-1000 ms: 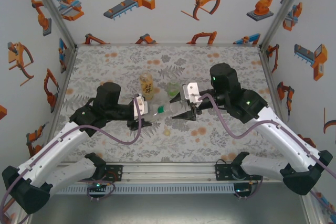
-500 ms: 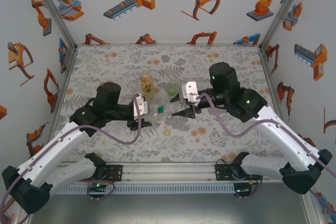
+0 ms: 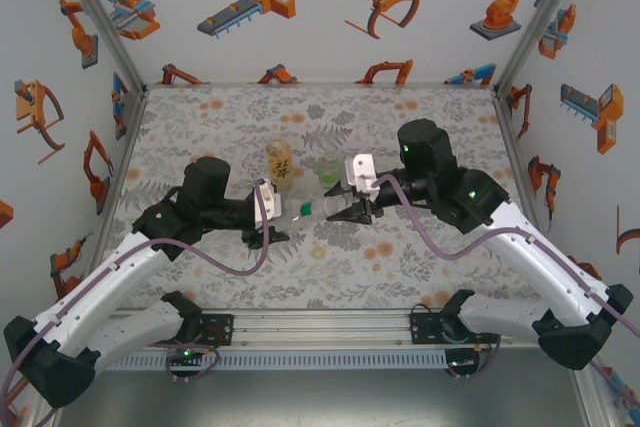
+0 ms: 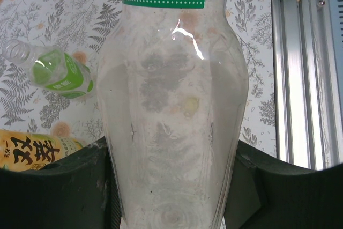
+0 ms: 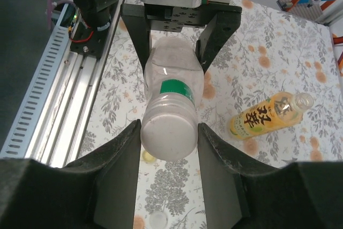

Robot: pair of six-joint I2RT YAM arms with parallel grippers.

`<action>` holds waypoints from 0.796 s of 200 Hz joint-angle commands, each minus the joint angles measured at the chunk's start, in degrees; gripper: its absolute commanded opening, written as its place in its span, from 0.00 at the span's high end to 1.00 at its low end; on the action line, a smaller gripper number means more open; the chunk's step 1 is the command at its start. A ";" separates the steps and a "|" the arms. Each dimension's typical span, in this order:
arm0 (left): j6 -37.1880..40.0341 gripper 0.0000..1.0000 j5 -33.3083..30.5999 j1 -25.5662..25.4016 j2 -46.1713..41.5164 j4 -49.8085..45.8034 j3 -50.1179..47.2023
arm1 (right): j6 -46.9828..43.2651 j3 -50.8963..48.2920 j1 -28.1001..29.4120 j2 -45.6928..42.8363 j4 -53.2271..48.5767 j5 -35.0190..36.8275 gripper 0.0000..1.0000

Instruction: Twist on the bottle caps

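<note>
The slim green-labelled bottle (image 3: pixel 305 210) is held tilted over the table's middle, its base clamped in the left gripper (image 3: pixel 272 211). The right gripper (image 5: pixel 169 132) is drawn narrow around the whitish cap (image 5: pixel 169 138) at the bottle's other end, though a firm grip cannot be told. The amber bottle (image 5: pixel 268 115) and the green-tinted bottle (image 4: pixel 56 71) are seen uncapped. A pale yellow cap (image 3: pixel 318 252) lies on the near table.

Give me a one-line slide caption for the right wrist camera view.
Left gripper holds the green-labelled clear bottle at a tilt; right gripper brackets its near end.
</note>
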 commanded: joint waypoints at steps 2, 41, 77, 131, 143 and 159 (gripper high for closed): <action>0.47 1.00 1.08 -0.32 -0.76 0.36 1.03 | 8.71 -1.87 0.58 -1.51 5.73 0.39 0.75; 0.47 1.00 -0.46 -0.24 -1.06 0.59 1.02 | 32.35 -10.50 0.62 -5.84 22.90 5.43 0.87; -0.48 1.00 -2.65 -0.31 -1.15 2.35 0.37 | 54.24 -12.68 0.71 -6.19 24.84 18.39 1.00; -2.50 1.00 -7.99 -0.32 -0.31 4.73 -0.11 | 85.37 -11.57 0.67 -2.92 16.49 32.84 1.00; -2.88 1.00 -9.44 -0.25 -0.16 4.99 -0.12 | 90.55 -11.19 0.67 -2.03 15.69 32.98 1.00; -3.35 1.00 -10.76 -0.33 0.06 5.39 -0.21 | 95.49 -10.93 0.67 -1.06 15.81 33.05 1.00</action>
